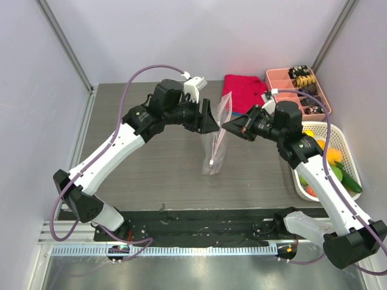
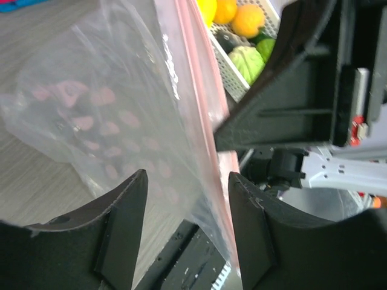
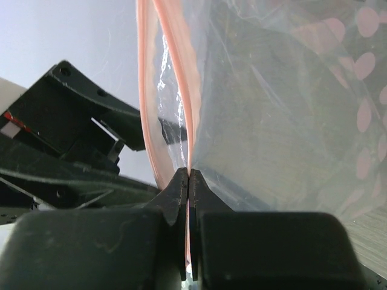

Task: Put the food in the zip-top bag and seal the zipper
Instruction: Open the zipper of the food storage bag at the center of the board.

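Note:
The clear zip-top bag [image 1: 213,154] with pale pink dots hangs above the table's middle. My right gripper [image 1: 227,125] is shut on the bag's pink zipper strip [image 3: 184,90], pinched at the fingertips [image 3: 188,174]. My left gripper [image 1: 214,121] is open, its jaws standing either side of the bag's mouth edge [image 2: 187,179] without closing on it. The zipper [image 2: 202,84] runs just inside my left gripper's right finger. I see no food inside the bag [image 2: 109,115]. The food [image 1: 329,164] lies in the white basket at the right and also shows in the left wrist view [image 2: 242,36].
The white basket [image 1: 352,158] stands at the right edge. A folded red cloth [image 1: 243,90] and a pink compartment tray [image 1: 276,78] with small items sit at the back right. A black strip [image 1: 199,220] runs along the table's near edge.

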{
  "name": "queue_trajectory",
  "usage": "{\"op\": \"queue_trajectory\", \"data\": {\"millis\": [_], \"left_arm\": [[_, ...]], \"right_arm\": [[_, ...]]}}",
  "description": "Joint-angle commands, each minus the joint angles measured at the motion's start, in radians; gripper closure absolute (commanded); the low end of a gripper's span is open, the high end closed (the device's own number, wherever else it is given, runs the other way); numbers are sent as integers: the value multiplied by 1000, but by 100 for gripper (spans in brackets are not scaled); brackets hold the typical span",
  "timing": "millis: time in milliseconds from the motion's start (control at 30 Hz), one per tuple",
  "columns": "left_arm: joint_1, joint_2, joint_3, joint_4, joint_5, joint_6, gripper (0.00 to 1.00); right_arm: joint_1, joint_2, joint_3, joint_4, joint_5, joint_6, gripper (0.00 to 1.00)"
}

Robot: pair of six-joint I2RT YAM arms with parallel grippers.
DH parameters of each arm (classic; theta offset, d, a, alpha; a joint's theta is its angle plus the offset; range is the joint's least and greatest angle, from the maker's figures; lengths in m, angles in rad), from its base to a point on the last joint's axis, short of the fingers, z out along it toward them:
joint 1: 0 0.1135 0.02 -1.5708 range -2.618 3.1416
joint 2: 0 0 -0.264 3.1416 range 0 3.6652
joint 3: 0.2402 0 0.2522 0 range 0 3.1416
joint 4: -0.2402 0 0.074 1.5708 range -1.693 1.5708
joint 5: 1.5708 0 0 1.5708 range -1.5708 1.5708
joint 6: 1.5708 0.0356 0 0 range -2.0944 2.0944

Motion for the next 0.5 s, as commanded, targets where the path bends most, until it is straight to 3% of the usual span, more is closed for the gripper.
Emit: {"op": "queue_trajectory", "data": {"millis": [0,67,167,300,467], "left_arm": [[-13,25,45,13,-110,21,43],[-21,33,40,-3,-165,54,44],[-24,28,40,-23,-223,97,58],[-3,5,43,-81,-266,142,97],[104,-39,73,-279,-342,241,100]], "right_arm": [[25,-4,21,68,-20,-5,99],[33,-2,19,65,-17,-12,99],[45,4,18,56,-16,-31,99],[47,16,31,9,-3,-74,99],[24,8,117,-223,147,-316,99]]}}
